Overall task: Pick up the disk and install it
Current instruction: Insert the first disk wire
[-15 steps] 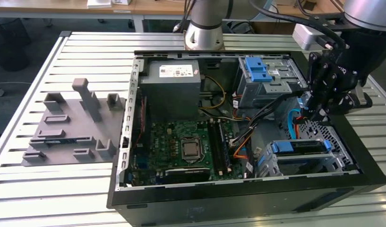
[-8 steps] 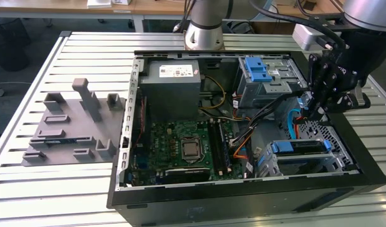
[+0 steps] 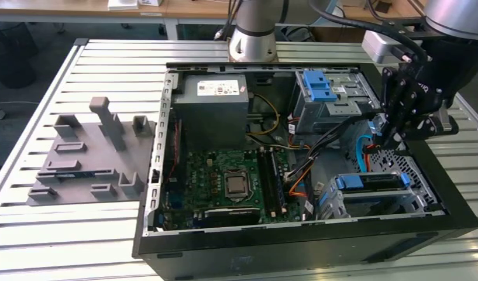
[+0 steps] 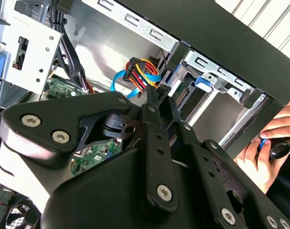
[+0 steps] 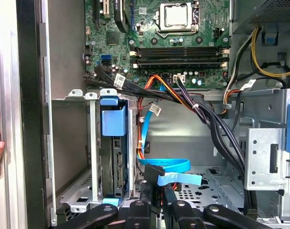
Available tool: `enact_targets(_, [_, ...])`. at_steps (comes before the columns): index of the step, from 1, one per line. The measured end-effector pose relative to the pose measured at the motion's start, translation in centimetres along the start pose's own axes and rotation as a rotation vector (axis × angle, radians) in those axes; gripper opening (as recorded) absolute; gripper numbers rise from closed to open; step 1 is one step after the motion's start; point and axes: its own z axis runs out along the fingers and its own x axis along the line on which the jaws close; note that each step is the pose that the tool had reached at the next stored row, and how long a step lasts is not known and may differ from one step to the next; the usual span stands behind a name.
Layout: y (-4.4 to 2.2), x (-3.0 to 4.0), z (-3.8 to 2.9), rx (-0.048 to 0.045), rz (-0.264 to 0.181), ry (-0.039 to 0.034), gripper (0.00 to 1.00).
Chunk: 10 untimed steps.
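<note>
One disk stands on edge in the drive cage at the case's front corner on the exterior view's right, its blue rail tab uppermost, so I judge the picking up done and the seating all but finished. The gripper hangs just above that corner of the case, beside the cage, not over it, its jaws drawn together to a narrow point with no disk between them. In the first wrist view a black connector on a blue ribbon cable sits right at the gripper, but I cannot tell whether it is pinched. Any further move here calls for care, since loose cables crowd the gap beside the cage. The exterior view gives the whole open case and the grey fixture on the tabletop. The second wrist view shows the closed tips of the gripper and a person's hand against the case's outer wall.
</note>
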Motion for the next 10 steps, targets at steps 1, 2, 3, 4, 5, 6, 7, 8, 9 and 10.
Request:
enact_targets(1, [0.0, 0.0, 0.0, 0.0, 0.0, 0.0001, 0.25])
enact_targets(2, [0.0, 0.0, 0.0, 0.0, 0.0, 0.0001, 0.25])
enact_targets(3, [0.0, 0.01, -0.03, 0.0, 0.0, 0.0001, 0.25])
enact_targets(4, [0.0, 0.01, -0.1, 0.0, 0.0, 0.0002, 0.25])
enact_targets(5, [-0.01, 0.01, -0.19, 0.0, 0.0, 0.0001, 0.25])
enact_targets(6, [-0.01, 0.01, -0.21, 0.0, 0.0, 0.0, 0.25])
enact_targets(7, [-0.01, 0.01, -0.21, 0.0, 0.0, -0.0001, 0.25])
enact_targets(8, [-0.01, 0.01, -0.21, 0.0, 0.0, -0.0002, 0.25])
enact_targets(9, [-0.01, 0.01, -0.23, 0.0, 0.0, 0.0001, 0.25])
enact_targets(10, [-0.01, 0.02, -0.23, 0.0, 0.0, 0.0001, 0.25])
